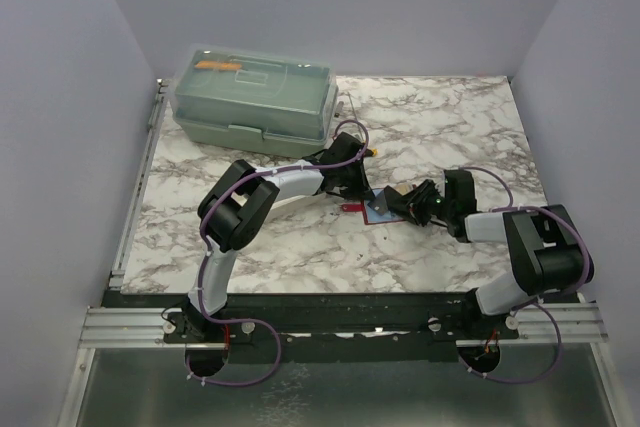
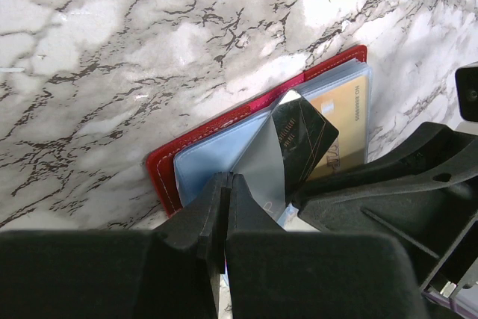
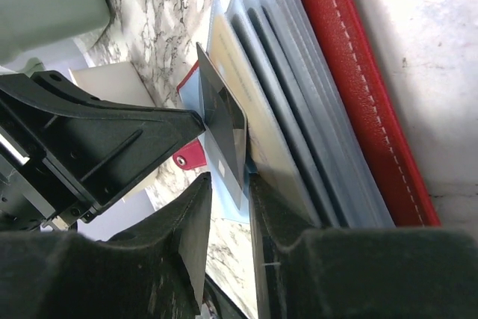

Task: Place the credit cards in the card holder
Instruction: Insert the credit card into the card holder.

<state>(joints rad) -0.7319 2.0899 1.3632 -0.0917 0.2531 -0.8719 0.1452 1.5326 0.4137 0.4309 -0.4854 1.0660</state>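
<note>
The red card holder lies open on the marble table, its light blue plastic sleeves fanned out. A dark credit card with gold lines stands tilted among the sleeves, in front of a tan card that sits in a sleeve. My left gripper is shut at the holder's near edge, apparently pinching a sleeve; a grey flap rises beside it. My right gripper is open, with the lower edge of the dark card between its fingers. The two grippers meet over the holder.
A green lidded plastic box stands at the back left. The holder's red snap tab lies beside it. The left gripper's body crowds the right wrist view. Pale walls close the table on three sides.
</note>
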